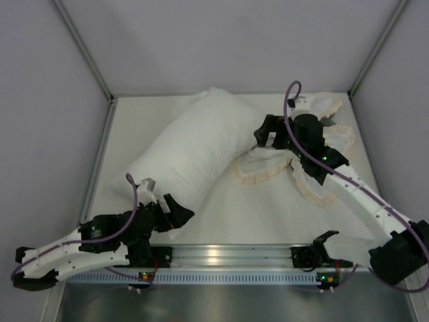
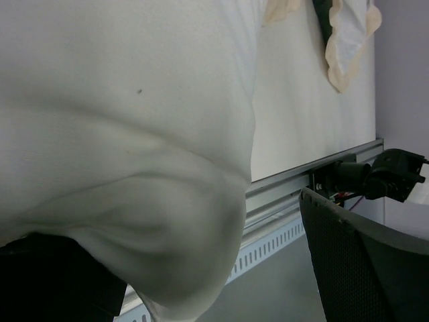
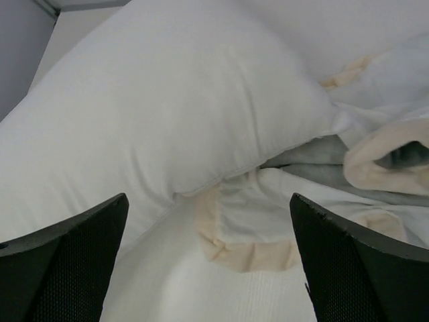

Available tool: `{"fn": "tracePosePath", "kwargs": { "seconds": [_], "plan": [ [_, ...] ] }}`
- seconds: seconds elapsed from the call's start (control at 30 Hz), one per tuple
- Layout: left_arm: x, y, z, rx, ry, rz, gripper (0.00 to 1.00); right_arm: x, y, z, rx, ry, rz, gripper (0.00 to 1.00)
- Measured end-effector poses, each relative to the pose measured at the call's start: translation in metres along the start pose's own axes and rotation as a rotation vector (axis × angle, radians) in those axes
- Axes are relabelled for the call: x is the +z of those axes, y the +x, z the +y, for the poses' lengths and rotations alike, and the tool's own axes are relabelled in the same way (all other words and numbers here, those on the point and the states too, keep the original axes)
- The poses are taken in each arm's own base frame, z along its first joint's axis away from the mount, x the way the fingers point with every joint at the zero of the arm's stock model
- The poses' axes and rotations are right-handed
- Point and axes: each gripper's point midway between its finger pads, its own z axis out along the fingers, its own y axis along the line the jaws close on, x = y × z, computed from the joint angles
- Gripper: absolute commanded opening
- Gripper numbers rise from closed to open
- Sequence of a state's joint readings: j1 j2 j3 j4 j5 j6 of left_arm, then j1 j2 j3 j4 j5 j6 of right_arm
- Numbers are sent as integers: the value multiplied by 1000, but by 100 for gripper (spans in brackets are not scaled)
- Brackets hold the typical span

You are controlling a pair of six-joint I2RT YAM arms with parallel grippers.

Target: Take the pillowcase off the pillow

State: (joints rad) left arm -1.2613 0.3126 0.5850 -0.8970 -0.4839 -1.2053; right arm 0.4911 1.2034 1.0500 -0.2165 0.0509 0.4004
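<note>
The plump white pillow (image 1: pixel 194 144) lies diagonally from the back middle of the table to the front left. The pillowcase (image 1: pixel 315 144), white with a cream frill, lies crumpled to its right, off the pillow but touching its far end. Its grey plush face (image 3: pixel 402 157) shows in a fold. My left gripper (image 1: pixel 175 213) is at the pillow's near corner. Its jaws stand open, and the pillow's corner (image 2: pixel 181 221) sags between them without touching the right finger (image 2: pixel 362 268). My right gripper (image 3: pixel 211 268) hovers open over the cream frill (image 3: pixel 248 245), just right of the pillow's far end. Nothing is held.
A metal rail (image 1: pixel 214 255) runs along the near edge between the arm bases. Grey walls close in the white table (image 1: pixel 255 208) on the left, back and right. The right arm's base (image 2: pixel 395 174) shows beyond the rail in the left wrist view.
</note>
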Motion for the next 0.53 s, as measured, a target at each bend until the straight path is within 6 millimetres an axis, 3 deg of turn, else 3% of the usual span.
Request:
{"fn": "tracePosePath", "kwargs": {
  "seconds": [0.13, 0.27, 0.4, 0.53],
  "plan": [
    [-8, -1, -6, -26, 58, 7, 99, -33, -2, -24, -37, 98, -50, 100],
    [-15, 3, -11, -52, 107, 37, 99, -53, 5, -29, -34, 101, -52, 99],
    [-26, 6, -17, -102, 185, 65, 99, -80, 36, -34, 10, 59, -46, 99],
    [-36, 6, -20, -143, 261, 73, 99, -98, 86, -47, 61, 39, -15, 99]
  ]
}}
